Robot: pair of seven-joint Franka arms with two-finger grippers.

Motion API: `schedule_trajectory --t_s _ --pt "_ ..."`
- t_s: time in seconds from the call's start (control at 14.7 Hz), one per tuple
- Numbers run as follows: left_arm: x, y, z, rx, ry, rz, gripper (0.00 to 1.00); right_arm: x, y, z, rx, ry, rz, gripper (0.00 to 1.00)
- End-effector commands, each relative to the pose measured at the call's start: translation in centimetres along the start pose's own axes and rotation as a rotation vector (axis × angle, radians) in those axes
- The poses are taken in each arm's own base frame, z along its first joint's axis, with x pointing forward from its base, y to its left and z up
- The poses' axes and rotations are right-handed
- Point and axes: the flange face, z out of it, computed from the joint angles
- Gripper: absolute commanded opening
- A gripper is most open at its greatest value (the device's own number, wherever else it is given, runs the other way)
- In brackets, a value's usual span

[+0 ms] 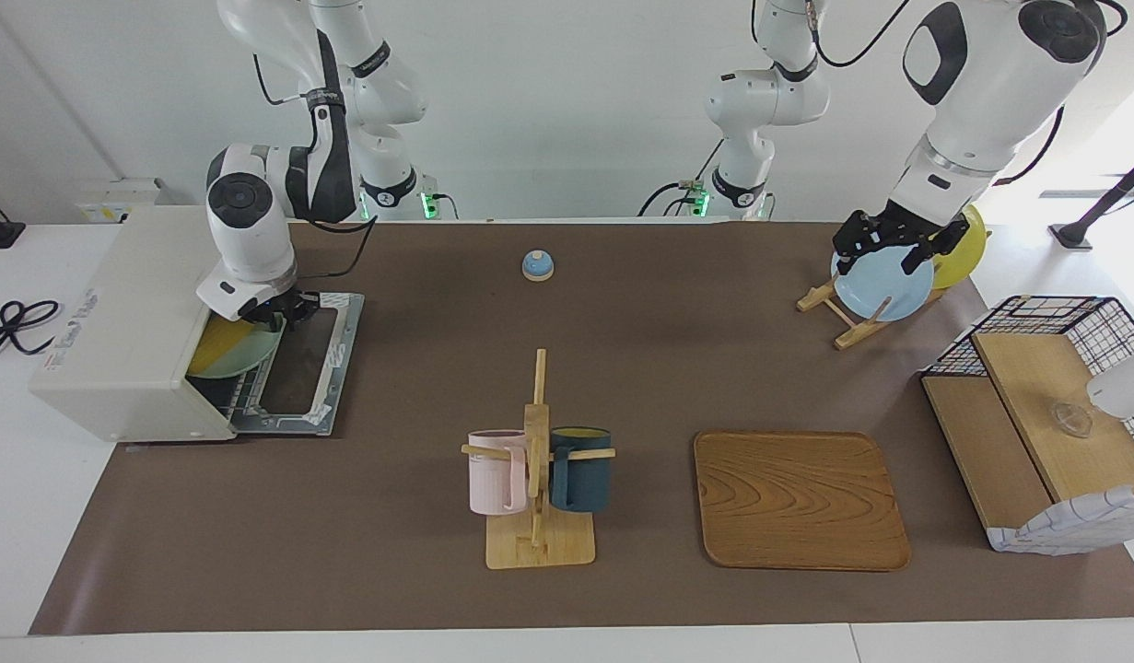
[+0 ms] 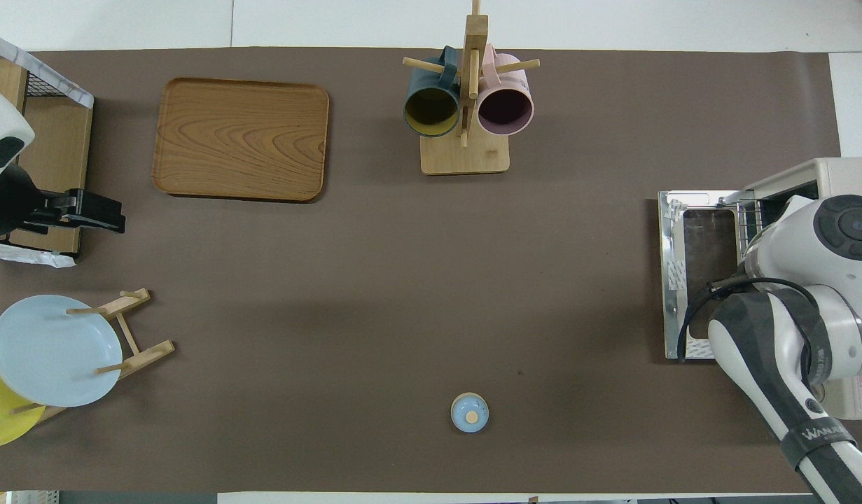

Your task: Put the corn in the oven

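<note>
A bright yellow corn [image 1: 218,343], lying on a pale green plate [image 1: 244,357], is being seen inside the cream-white oven [image 1: 124,331], door lowered. The right gripper [image 1: 276,313], grip state indeterminable, is being held at the opening; the left gripper [image 1: 884,241], released, is hovering beside the plate rack [image 1: 843,318].

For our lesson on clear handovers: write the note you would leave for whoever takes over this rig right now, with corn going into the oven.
Right end effector: at the oven's mouth, by the rim of the green plate; grip not readable.
Left end effector: open, waiting beside the blue plate in its rack.
Corn: on the green plate, inside the oven; door folded down.
Done: corn appears to be in.
Left: back the right arm out, probably close the door.
</note>
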Motion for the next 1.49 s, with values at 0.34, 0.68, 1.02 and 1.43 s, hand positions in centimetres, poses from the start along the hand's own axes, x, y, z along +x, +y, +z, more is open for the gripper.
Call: schedule_trajectory --t_s 0.34,0.68,1.02,1.43 --pt "-0.4 -0.3 -0.4 0.021 0.004 0.002 1.0 1.7 -6.9 -5.1 -0.041 0.019 -0.003 0.09" --pt "-0.4 -0.3 -0.4 0.021 0.004 0.002 1.0 1.5 -6.9 -4.9 -0.04 0.011 -0.001 0.01" --pt "-0.4 -0.3 -0.4 0.021 0.004 0.002 1.0 0.1 -10.6 -0.8 -0.015 0.022 0.059 0.0" --pt "-0.4 -0.3 -0.4 0.021 0.004 0.002 1.0 -1.6 -12.0 1.9 -0.003 0.024 0.075 0.0"
